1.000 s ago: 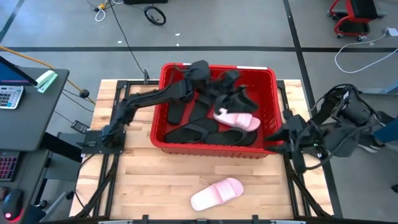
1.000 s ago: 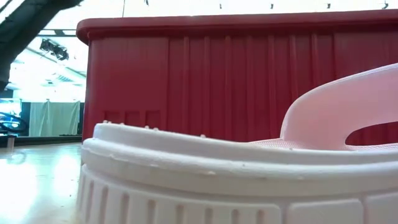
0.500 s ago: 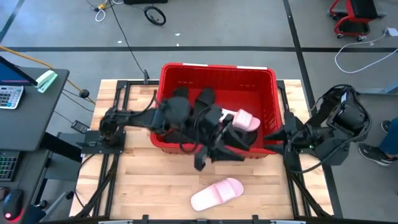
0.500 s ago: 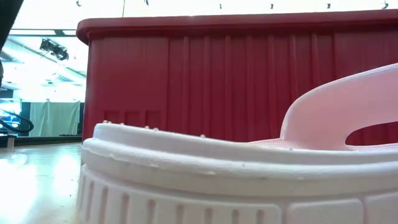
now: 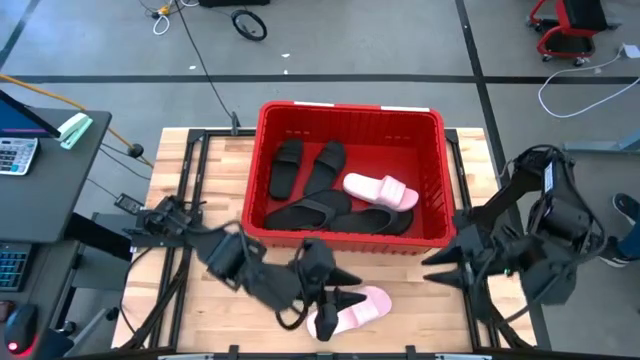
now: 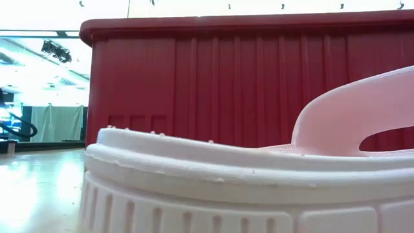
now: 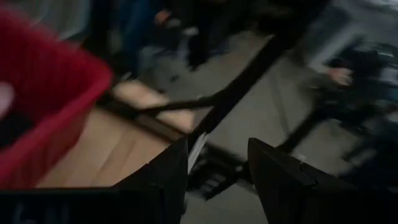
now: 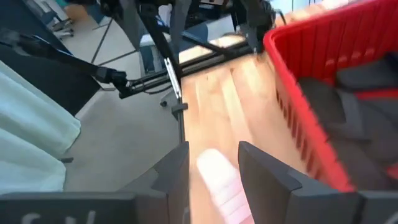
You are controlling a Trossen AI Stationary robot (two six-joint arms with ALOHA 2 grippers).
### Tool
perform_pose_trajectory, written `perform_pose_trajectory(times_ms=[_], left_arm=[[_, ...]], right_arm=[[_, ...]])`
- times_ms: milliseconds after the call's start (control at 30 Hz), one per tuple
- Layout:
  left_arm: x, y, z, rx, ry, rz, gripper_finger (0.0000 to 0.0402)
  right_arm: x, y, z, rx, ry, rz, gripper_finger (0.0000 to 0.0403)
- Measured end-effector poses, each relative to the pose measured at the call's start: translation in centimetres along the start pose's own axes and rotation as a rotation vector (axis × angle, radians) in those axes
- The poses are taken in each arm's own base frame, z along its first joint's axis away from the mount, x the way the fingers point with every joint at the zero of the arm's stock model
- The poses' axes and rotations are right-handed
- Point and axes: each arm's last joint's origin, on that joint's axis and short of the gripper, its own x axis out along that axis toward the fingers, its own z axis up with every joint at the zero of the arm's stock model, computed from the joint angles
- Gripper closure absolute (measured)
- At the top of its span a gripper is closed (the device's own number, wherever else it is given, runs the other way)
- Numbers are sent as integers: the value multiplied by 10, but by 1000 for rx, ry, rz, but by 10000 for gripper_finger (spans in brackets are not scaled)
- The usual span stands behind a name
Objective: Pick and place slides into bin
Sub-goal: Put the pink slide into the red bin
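1 pink slide [image 5: 352, 310] lies on surface [image 5: 230, 200], front of bin [image 5: 345, 239]. In bin: 4 black slides [image 5: 318, 212] + 1 pink slide [image 5: 380, 190]. L claw [image 5: 340, 299] released, high over the loose slide. R claw [image 5: 437, 268] released, empty, hangs off bin's front-right corner.

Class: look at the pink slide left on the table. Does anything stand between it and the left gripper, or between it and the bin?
Nothing visible does. The left gripper is high above the pink slide, jaws open. Only bare table separates the slide from the bin; it must go up over the near wall.
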Motion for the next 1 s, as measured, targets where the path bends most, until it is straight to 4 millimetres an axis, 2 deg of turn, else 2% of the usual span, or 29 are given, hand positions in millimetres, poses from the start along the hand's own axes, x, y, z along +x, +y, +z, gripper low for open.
perform_pose_trajectory(times_ms=[167,333,567,767,867,1000], left_arm=[[7,-3,-41,-159,-9,128,230],[35,4,-86,-337,-30,184,230],[85,34,-161,-594,-34,225,230],[111,62,-216,-776,-3,241,230],[117,74,-234,-844,15,281,230],[121,81,-244,-891,14,308,230]], right_arm=[[23,18,-19,139,35,-44,259],[52,37,-43,229,135,-81,259],[84,53,-73,326,183,-163,259],[103,60,-92,364,223,-221,259],[110,62,-99,368,255,-236,259],[111,64,-103,366,286,-235,259]])
